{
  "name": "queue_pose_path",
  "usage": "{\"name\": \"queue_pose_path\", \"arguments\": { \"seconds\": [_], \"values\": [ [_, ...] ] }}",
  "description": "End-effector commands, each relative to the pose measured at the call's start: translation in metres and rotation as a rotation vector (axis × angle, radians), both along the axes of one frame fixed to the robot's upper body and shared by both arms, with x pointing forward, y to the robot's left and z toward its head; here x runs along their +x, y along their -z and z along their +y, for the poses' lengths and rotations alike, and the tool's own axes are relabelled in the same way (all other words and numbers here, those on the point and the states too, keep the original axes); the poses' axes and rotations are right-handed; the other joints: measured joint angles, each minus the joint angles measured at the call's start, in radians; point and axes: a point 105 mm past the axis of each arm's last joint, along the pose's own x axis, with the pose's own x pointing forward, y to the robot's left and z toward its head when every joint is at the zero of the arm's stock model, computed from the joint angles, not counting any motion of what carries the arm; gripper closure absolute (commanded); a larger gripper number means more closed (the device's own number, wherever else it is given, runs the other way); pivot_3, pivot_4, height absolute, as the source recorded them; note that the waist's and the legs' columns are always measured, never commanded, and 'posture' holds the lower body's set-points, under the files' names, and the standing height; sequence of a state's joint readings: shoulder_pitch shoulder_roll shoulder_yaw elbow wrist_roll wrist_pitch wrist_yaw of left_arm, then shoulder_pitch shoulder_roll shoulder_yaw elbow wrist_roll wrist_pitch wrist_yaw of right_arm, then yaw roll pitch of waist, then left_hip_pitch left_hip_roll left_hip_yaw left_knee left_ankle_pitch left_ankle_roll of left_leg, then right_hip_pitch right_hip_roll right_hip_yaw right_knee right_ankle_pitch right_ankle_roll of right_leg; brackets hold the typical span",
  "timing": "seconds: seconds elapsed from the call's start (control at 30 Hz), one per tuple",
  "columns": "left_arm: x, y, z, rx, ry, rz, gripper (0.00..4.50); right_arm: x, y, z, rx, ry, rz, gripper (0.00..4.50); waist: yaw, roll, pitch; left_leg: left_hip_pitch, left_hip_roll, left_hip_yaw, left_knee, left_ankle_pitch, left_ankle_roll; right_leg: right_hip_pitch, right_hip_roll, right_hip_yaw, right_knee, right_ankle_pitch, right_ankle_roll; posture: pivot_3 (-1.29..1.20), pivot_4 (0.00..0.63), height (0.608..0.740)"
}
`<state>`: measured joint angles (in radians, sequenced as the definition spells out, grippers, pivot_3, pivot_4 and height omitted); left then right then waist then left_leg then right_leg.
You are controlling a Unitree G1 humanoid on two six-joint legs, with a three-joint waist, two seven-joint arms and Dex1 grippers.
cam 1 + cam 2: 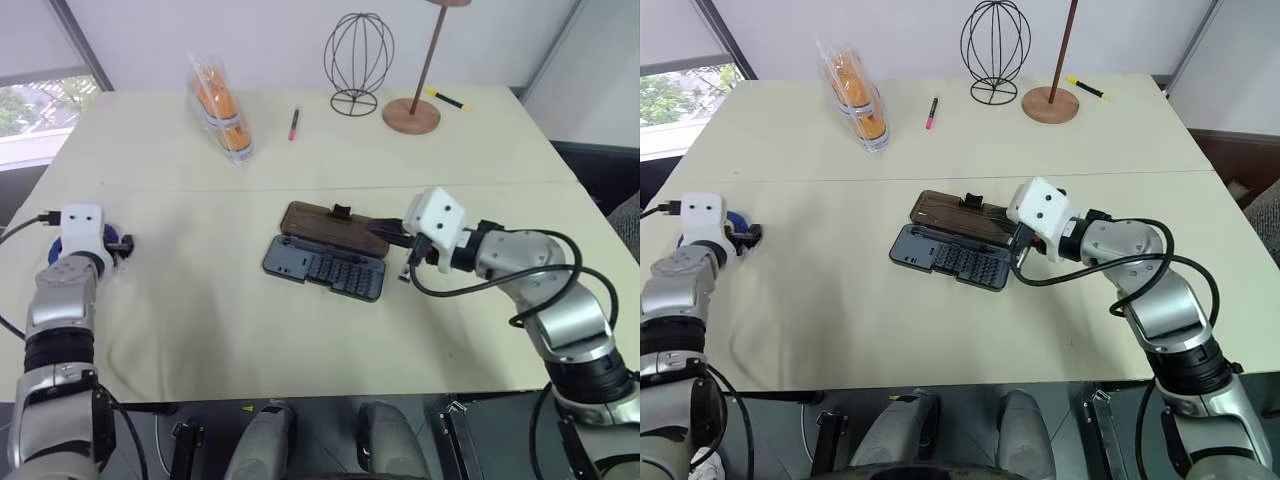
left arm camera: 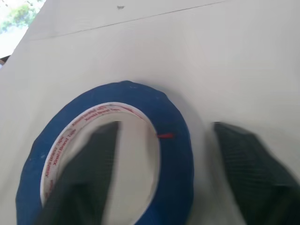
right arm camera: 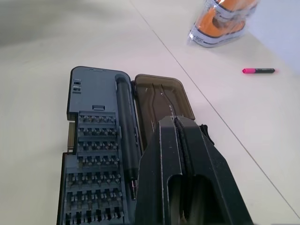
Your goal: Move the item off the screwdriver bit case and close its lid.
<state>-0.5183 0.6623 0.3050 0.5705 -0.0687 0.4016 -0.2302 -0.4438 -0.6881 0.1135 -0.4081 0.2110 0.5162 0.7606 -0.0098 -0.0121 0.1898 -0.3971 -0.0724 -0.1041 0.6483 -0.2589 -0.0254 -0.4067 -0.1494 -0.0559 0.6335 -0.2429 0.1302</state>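
Tape set aside on table, left gripper open astride it; right gripper closed over lid, case open.

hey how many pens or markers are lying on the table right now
2. A pink marker lies at the far side, between the bag of orange items and the wire globe stand. A yellow marker lies beside the round wooden base. Others may be hidden.

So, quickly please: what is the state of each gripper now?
Left gripper: open, one finger inside the blue tape roll, which lies on the table.
Right gripper: closed, holding nothing, over the open lid.
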Motion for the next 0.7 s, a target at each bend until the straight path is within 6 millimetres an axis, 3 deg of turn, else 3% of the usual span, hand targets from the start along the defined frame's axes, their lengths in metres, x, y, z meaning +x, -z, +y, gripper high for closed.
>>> {"name": "queue_pose_path", "arguments": {
  "seconds": [0.03,0.13,0.23,0.4,0.5,0.7],
  "values": [
    [0.010,-0.021,-0.018,0.008,0.081,-0.077,0.02,-0.005,-0.011,0.000,0.004,0.000,-0.049,4.50,0.000,0.000,0.000,0.000,0.000,0.000,0.000,0.000,0.000,0.000,0.000,0.000,0.000,0.000,0.000,0.00,0.150,0.740],
    [0.018,-0.050,-0.071,-0.031,0.329,-0.197,0.02,-0.006,-0.009,-0.001,0.005,0.004,-0.044,4.50,0.003,0.000,0.000,-0.001,0.000,0.000,0.000,0.001,-0.001,0.000,0.000,0.000,0.000,0.000,0.000,0.00,0.150,0.740],
    [0.013,-0.066,-0.118,-0.072,0.545,-0.241,0.02,-0.006,-0.008,-0.001,0.009,0.009,-0.040,4.50,0.000,0.000,0.000,-0.001,0.000,0.000,0.001,0.003,-0.006,0.000,-0.001,0.000,-0.001,0.000,0.000,0.00,0.150,0.740],
    [-0.015,-0.069,-0.194,-0.158,0.948,-0.188,0.02,0.000,-0.005,-0.001,0.016,0.034,-0.036,4.50,-0.010,0.000,0.000,0.000,0.001,0.000,0.000,0.003,-0.005,0.000,0.000,0.001,0.000,0.000,0.000,0.00,0.150,0.740],
    [-0.029,-0.057,-0.209,-0.185,1.049,-0.114,0.02,0.014,-0.001,-0.008,0.016,0.122,-0.045,4.50,-0.009,0.000,0.000,0.000,0.001,0.001,0.000,0.003,-0.005,0.000,0.000,0.001,0.000,0.000,0.000,0.00,0.150,0.740],
    [-0.040,-0.041,-0.212,-0.170,1.103,-0.034,0.02,0.032,0.000,-0.015,0.080,0.236,-0.003,4.50,-0.003,0.000,0.000,0.000,0.001,0.000,0.000,0.001,-0.001,0.000,0.000,0.001,0.000,0.001,0.000,0.00,0.150,0.740]
  ]
}}
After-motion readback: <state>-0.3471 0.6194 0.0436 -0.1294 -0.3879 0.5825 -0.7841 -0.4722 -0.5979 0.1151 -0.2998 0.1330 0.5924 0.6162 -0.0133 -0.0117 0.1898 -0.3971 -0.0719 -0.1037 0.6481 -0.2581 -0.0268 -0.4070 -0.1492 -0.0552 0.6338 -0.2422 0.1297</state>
